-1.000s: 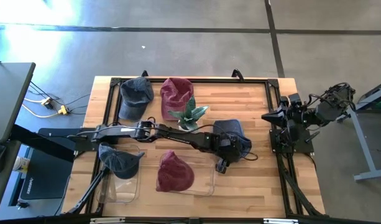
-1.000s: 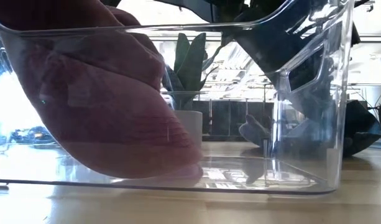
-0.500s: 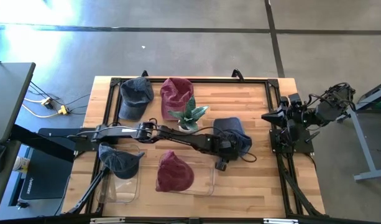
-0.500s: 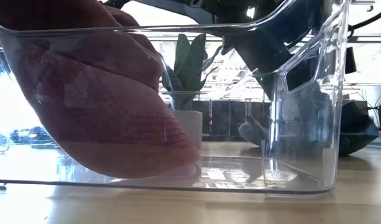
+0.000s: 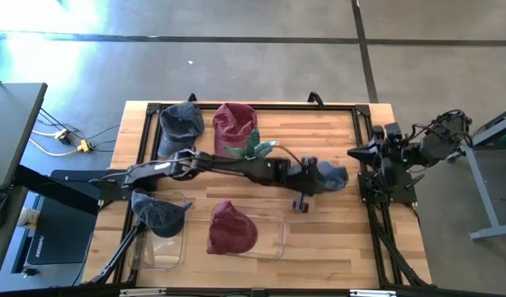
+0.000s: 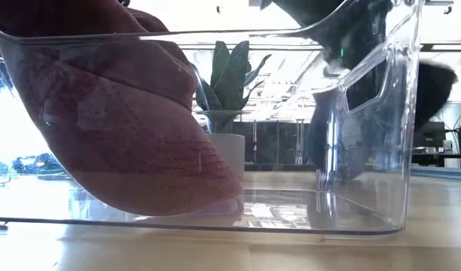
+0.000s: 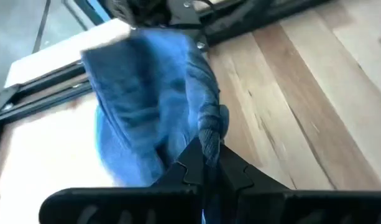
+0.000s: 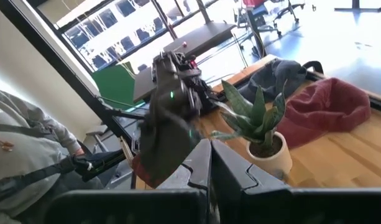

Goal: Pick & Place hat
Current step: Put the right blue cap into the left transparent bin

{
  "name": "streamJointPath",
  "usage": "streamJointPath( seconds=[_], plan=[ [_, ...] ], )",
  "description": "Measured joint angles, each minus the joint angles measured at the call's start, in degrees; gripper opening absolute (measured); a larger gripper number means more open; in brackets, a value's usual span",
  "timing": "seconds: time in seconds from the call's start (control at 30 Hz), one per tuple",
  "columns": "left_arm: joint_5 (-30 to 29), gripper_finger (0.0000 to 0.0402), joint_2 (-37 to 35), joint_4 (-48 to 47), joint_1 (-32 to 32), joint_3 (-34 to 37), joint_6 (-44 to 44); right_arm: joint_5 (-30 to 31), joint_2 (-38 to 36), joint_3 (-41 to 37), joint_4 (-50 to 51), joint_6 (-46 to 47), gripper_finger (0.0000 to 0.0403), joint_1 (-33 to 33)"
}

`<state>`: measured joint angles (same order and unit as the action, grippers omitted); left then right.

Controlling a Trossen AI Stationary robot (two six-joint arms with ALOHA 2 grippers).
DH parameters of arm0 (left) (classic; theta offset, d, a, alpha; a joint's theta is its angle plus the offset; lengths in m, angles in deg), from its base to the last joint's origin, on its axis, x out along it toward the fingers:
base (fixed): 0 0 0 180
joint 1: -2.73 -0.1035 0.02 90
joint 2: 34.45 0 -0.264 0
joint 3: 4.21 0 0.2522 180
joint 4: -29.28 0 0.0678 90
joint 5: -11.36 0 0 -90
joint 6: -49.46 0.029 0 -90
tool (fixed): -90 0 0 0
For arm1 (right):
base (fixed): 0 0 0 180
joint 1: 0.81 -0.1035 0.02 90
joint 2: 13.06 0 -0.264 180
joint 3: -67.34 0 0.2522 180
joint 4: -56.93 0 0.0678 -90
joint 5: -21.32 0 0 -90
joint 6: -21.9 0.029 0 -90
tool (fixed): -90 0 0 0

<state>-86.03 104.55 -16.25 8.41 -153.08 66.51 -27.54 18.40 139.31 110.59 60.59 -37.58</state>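
left pincer (image 7: pixel 206 163): clamped on a bunched fold of the blue hat (image 5: pixel 328 175), fingers pressed together on the cloth, reaching across the middle of the worktop (image 5: pixel 335 132) on the right-hand side of the plant (image 5: pixel 251 153).
blue hat: hangs from the left pincer, lifted off the wood, with its bulk drooping away from the fingers in the left wrist view.
right pincer (image 8: pixel 210 163): fingers together on nothing, parked at the worktop's right edge.
risk, slip: the hold is only on a thin pinch of cloth, so the hat could probably slide out if the arm swings quickly.
risk, snag: the hat dangles just beside the plant's leaves; a low carry towards the bins might brush them or tip the pot.
risk, miss: the loose crown may catch on a bin rim and drape over the wall instead of dropping inside.
left clear bin (image 5: pixel 163 244): holds a dark blue hat (image 5: pixel 157 212) that partly overhangs its far rim.
right clear bin (image 5: pixel 273 235): holds a maroon hat (image 5: pixel 232 228) at its left end; the right end looks bare, the likely place for the blue hat.
outside the bins: a second dark blue hat (image 5: pixel 180 125) and a second maroon hat (image 5: pixel 234 124) lie on the far side of the worktop.
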Motion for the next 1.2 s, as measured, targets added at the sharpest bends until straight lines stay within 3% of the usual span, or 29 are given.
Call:
streamJointPath(
  seconds=[0.23,0.43,0.57,0.73,0.87,1.2],
  plan=[
    [8.82,0.0002,-6.83,1.47,-1.79,0.13,-8.57,0.26,-1.10,0.00,-8.87,-9.05,0.0007,0.00],
    [14.49,0.0001,-12.37,3.09,-1.89,0.11,-13.31,-2.91,-3.48,0.00,-16.23,-16.04,0.0007,0.00],
    [21.79,0.0001,-15.36,7.87,-0.95,0.10,-20.04,-4.41,-4.62,0.00,-17.02,-17.15,0.0007,0.00],
    [26.18,0.0000,-18.81,9.90,2.48,-0.12,-23.69,-4.70,-4.94,0.00,-16.68,-18.15,0.0007,0.00],
    [25.96,0.0000,-21.97,4.47,6.27,0.20,-26.51,-5.32,-4.96,0.00,-15.90,-18.20,0.0007,0.00],
    [19.12,0.0000,-27.48,-10.52,16.73,0.20,-34.41,-3.63,-4.85,0.00,-15.29,-17.83,0.0007,-0.02]
  ],
)
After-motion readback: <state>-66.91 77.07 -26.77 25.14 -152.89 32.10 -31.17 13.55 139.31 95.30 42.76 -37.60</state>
